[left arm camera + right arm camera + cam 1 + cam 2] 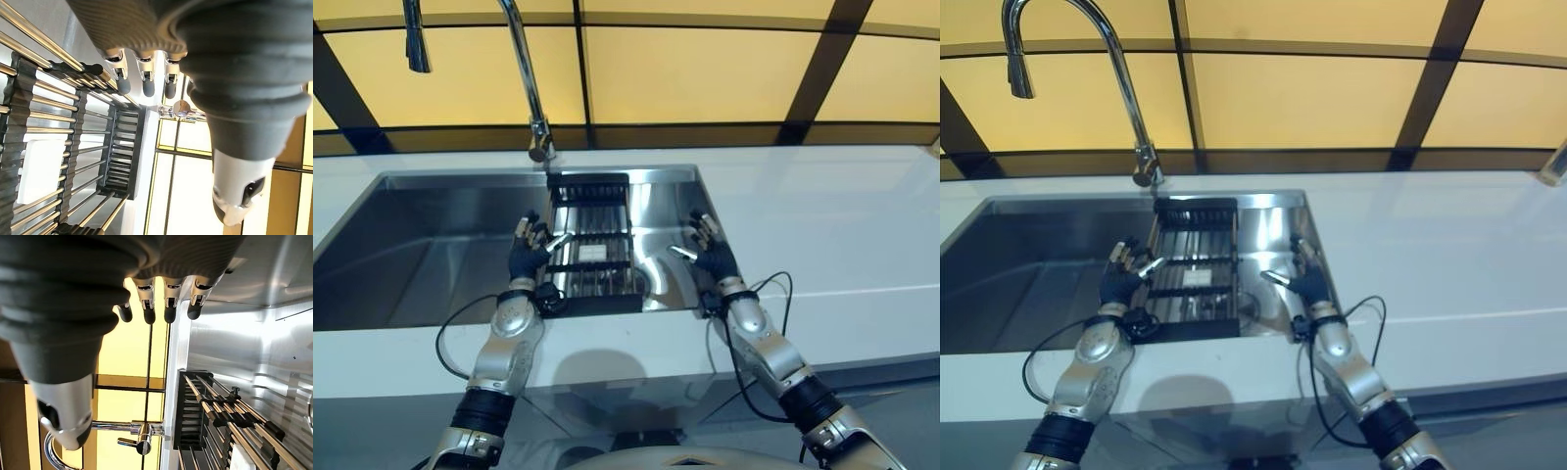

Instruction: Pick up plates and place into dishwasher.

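Observation:
My left hand [527, 253] hovers over the left edge of a black roll-up rack [592, 245] with metal bars, laid across a steel sink [431, 245]. Its fingers [148, 81] are straight and hold nothing. My right hand [713, 253] is held over the sink's right end, just right of the rack, with straight fingers [168, 303] and an empty palm. A small white rectangle [36, 171] lies on the rack's bars.
A tall curved faucet [524, 69] rises behind the sink near the rack's far end. White countertop [832, 225] runs to the right and along the front edge. Yellow panels with dark frames form the back wall.

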Controlling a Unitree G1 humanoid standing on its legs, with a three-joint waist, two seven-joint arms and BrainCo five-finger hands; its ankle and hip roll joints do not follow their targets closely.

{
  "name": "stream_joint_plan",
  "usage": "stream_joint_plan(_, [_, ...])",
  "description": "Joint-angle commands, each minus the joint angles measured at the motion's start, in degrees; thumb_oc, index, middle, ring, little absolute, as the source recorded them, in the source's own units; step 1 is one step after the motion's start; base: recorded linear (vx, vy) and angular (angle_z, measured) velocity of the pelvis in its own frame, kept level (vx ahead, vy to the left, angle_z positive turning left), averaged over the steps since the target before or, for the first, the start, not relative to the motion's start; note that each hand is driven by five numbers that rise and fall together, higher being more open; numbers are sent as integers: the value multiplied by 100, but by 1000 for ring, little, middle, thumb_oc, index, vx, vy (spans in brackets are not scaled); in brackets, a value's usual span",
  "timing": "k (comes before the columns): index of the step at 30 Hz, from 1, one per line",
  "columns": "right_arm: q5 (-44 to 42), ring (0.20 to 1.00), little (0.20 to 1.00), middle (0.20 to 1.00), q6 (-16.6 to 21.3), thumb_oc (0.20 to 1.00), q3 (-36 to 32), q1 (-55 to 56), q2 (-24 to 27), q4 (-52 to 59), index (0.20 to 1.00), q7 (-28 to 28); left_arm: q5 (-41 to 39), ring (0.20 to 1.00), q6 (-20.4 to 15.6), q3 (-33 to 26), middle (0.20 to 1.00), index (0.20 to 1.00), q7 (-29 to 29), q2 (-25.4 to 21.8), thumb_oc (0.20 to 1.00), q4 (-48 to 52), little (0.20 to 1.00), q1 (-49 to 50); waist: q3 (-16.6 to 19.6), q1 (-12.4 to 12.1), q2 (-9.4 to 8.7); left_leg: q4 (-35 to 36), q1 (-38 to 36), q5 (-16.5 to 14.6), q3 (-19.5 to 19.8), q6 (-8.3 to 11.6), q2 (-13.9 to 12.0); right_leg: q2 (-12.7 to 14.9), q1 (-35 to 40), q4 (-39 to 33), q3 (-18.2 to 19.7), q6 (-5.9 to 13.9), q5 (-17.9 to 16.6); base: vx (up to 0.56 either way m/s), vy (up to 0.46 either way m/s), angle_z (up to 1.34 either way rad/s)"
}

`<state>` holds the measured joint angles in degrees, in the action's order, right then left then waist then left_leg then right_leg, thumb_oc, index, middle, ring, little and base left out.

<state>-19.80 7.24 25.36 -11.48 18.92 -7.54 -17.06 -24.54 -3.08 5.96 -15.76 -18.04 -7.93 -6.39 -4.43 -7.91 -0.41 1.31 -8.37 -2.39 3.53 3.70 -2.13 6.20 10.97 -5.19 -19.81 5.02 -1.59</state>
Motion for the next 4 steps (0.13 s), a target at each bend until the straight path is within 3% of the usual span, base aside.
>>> stream_joint_plan(1, [-48, 1000, 1000, 1000, 230, 1000, -29, 242, -176, -236, 1000, -6, -151, 1000, -68, 107, 1000, 1000, 2, -357, 1000, 141, 1000, 685, 8, -372, -105, -25, 407, 44, -183, -272, 282, -87, -95, 271, -16, -175, 436, 0, 0, 0])
stream_joint_plan(4, [-34, 1000, 1000, 1000, 230, 1000, -37, 269, -189, -256, 1000, -14, -155, 1000, -36, 100, 1000, 1000, 19, -338, 1000, 168, 1000, 727, 7, -375, -92, -26, 389, 51, -188, -265, 272, -86, -70, 270, -16, -173, 434, 0, 0, 0])
